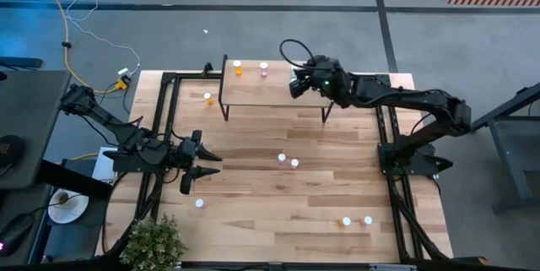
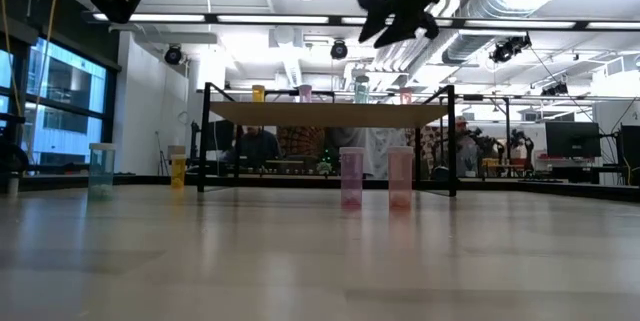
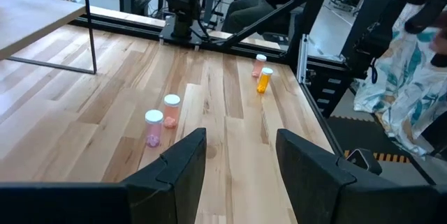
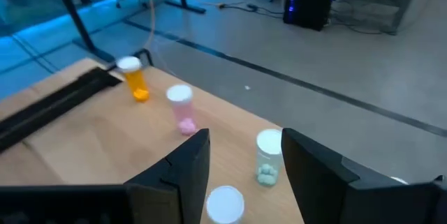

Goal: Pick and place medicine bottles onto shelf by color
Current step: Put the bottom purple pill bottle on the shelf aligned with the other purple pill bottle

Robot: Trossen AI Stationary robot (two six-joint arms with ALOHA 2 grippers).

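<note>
Right gripper (image 1: 297, 83) above shelf (image 1: 274, 94) at table's 12 o'clock, fingers apart, empty. Left gripper (image 1: 207, 166) at 9 o'clock, fingers apart, empty. Orange bottle (image 1: 238, 68) and pink bottle (image 1: 264, 69) stand on shelf; pink pair (image 1: 288, 160) mid-table.

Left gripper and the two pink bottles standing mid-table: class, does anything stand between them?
Nothing visible does. The left gripper, open and empty, looks across bare tabletop straight at the two pink bottles; the shelf stands farther off, to one side.
</note>
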